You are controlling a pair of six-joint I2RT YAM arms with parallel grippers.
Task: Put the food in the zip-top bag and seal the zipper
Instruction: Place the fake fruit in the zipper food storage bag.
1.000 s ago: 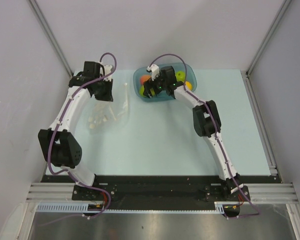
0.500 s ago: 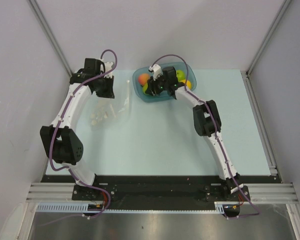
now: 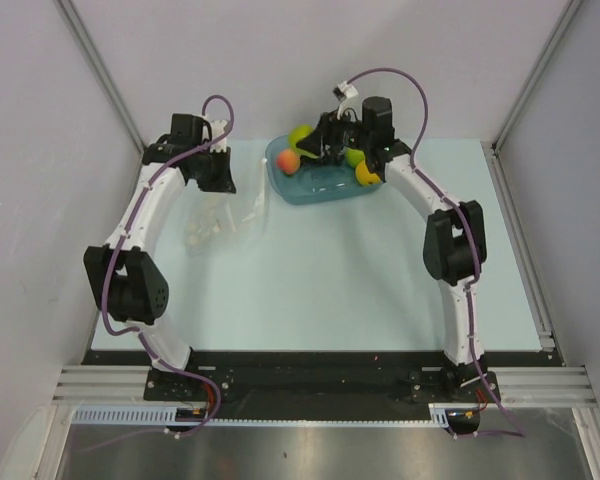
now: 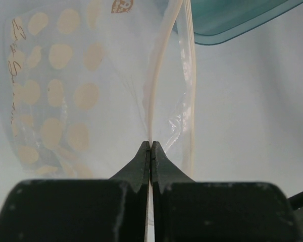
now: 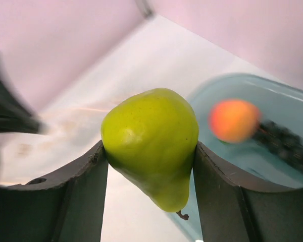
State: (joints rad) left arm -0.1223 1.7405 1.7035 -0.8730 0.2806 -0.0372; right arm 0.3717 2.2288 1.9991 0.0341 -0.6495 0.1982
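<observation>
Clamped in R gripper [image 5: 149, 156] above teal tub [image 3: 325, 188], green pear [image 5: 144, 126] should be eased into zip-top bag [image 4: 65, 91] left of tub, zipper [image 4: 159, 80] pinched by L gripper [image 4: 150, 147].

A: What colour are the left arm [image 3: 135, 215] and right arm [image 3: 465, 320]?
B: White, with fat black joints [image 3: 450, 245].
A: And the strings?
B: Thin purple cables [image 3: 385, 69] run along both.

Green pear [image 5: 151, 146] aloft stem-down, peach [image 5: 234, 120] beyond, spotted clear bag [image 4: 55, 91], zipper strips [image 4: 159, 75] parted
</observation>
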